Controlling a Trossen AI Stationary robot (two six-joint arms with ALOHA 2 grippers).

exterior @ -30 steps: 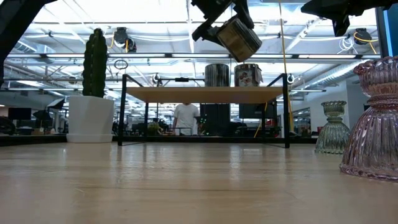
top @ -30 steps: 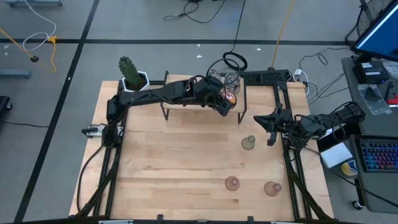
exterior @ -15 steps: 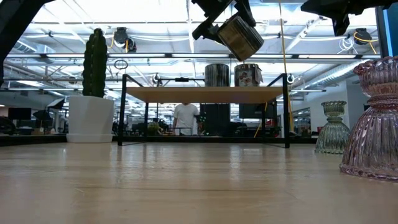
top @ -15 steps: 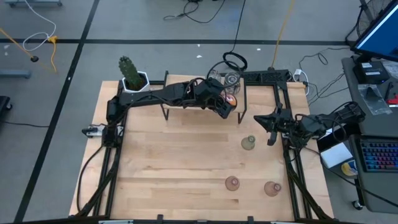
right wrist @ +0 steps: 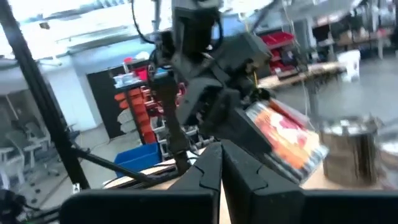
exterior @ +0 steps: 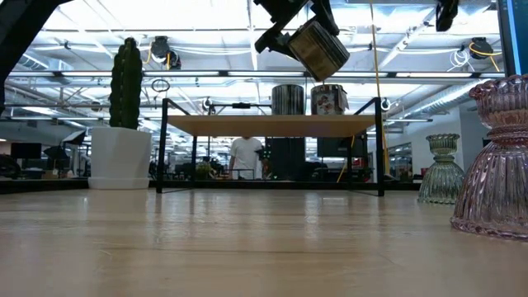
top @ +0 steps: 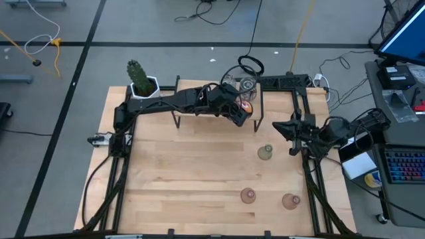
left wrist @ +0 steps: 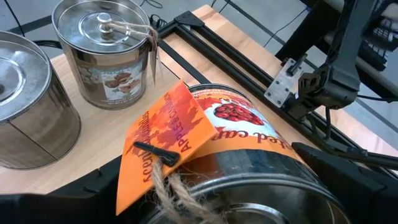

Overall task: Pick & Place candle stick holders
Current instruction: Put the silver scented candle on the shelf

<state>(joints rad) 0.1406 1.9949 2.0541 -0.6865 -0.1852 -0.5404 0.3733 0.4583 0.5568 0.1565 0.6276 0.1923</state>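
L hand wide, extended over shelf; R hand closed, at table edge.

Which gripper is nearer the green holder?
Right. The right gripper hangs high above the table's right edge, shut and empty; the left gripper holds a tin above the shelf.

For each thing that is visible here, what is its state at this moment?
Left gripper: over the small shelf, holding a silvery tin holder.
Held silvery tin holder: tilted, in the air, orange tag attached.
Two silvery tin holders: upright on the shelf, lids on.
Right gripper: shut, empty, at the table's right edge.
Pale green glass holder: standing on the table.
Two pink glass holders: standing on the table.
Cactus: upright in its white pot.
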